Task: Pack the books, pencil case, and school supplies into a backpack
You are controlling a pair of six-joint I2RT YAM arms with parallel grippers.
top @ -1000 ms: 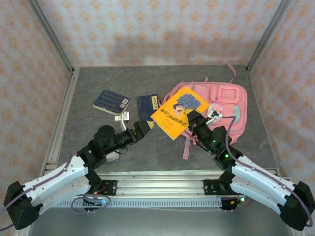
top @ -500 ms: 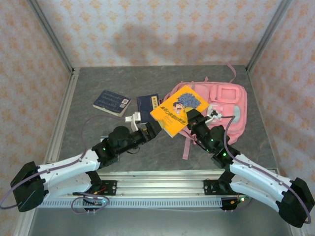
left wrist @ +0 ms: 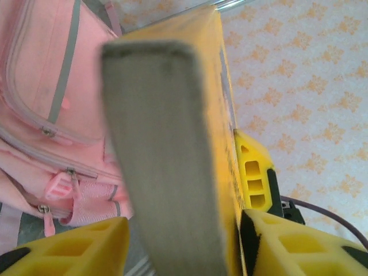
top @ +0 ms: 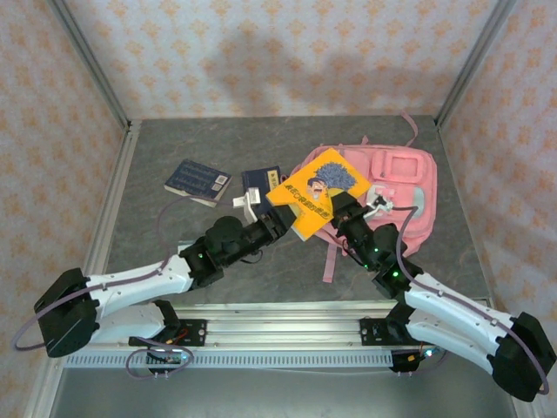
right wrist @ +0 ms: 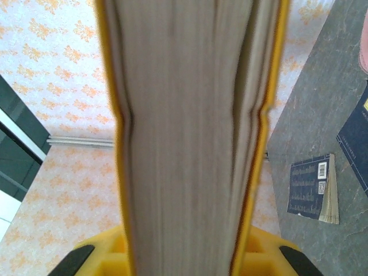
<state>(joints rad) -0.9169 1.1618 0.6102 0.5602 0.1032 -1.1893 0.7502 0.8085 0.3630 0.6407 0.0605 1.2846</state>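
The yellow book (top: pixel 315 193) is being packed. It hangs tilted over the pink backpack's (top: pixel 400 174) left edge. The right gripper (top: pixel 338 209) pinches its lower edge. The left gripper (top: pixel 278 219) has a jaw on each side of its corner; I cannot tell if it squeezes. Next, I think, the book must slide into the bag. The cover writing is too small to read.

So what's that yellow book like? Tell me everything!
The yellow book has a cartoon face and dark writing on its cover, with greyish page edges. It's closed, held up and tilted at the edge of the pink backpack. The right gripper pinches its near edge. The left gripper has a finger on each side of its left corner, but I can't tell if it squeezes.
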